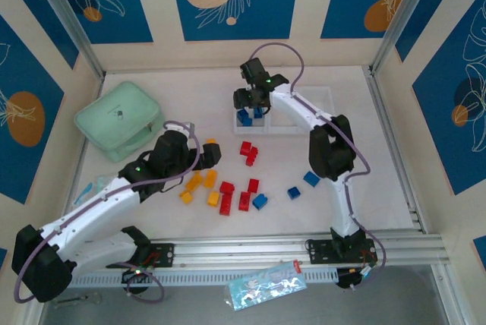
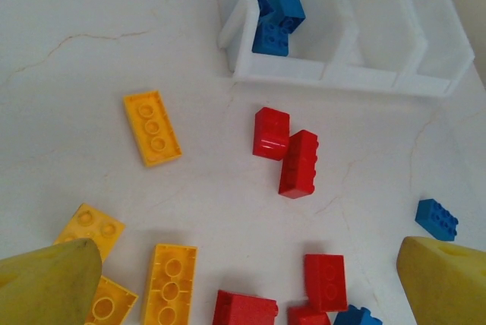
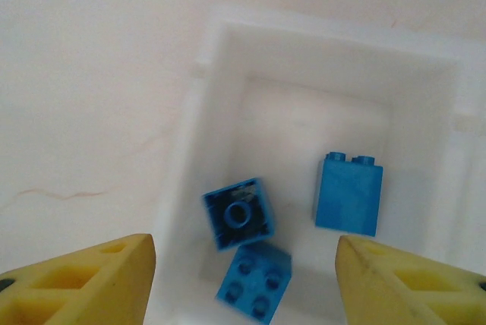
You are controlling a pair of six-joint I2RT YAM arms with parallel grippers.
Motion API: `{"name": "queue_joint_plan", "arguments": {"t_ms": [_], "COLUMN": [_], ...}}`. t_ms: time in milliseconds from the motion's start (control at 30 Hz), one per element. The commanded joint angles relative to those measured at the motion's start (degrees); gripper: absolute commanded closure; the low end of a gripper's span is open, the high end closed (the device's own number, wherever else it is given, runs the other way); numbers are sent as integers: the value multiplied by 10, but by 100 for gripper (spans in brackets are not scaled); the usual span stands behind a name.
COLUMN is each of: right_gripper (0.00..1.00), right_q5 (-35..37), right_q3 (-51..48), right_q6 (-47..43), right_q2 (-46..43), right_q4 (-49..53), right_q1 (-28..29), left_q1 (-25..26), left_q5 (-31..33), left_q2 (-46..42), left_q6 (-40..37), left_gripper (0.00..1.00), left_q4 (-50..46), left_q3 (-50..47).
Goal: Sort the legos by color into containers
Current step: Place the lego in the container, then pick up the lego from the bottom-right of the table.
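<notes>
Legos near mint zip case

The right arm reaches over blue legos in the tray's left compartment.

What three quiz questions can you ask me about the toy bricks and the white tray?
1. True or false: the right hand is squeezing a red brick.
2. Which colour are the bricks inside the white tray? A red, B blue, C yellow.
3. How many blue bricks lie in the compartment under the right hand?
Key: 1 false, its fingers stand apart and grip nothing. 2 B. 3 three.
</notes>
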State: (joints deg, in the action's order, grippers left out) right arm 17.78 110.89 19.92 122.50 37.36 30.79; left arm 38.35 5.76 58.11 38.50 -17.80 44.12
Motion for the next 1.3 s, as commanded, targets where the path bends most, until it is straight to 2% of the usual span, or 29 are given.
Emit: {"name": "queue_joint_plan", "arguments": {"t_ms": [0,367,500,767,1033,1167,1267], "right_gripper": [36,30,24,15,12,11,13], "right_q5": [-30,-65,-40,-50,-36,-41,-56], "right_q3": [-19,-250,-332,-490,-598,-651,-669], "right_q6": [7,56,74,152,254,311,314], "right_q2": [-78,-252,-310,-418,-468,-481,-475], "right_q4": [15,31,57,96,107,86,66], "right_q1": [8,-4,-12,-51,-30,8,26], "left_q1": [-5,-1,11,50,73,77,78], "left_q5": [-21,-81,-100,-119,-124,-127,-114], "left_q2": [1,23,43,78,108,107,99], "left_q6": [-7,16,15,28,49,63,68], "left_gripper": [1,1,1,1,1,1,1], "left_q4": [-33,-33,-24,31,80,116,119], "left_q3": [32,44,43,24,5,-16,-26]}}
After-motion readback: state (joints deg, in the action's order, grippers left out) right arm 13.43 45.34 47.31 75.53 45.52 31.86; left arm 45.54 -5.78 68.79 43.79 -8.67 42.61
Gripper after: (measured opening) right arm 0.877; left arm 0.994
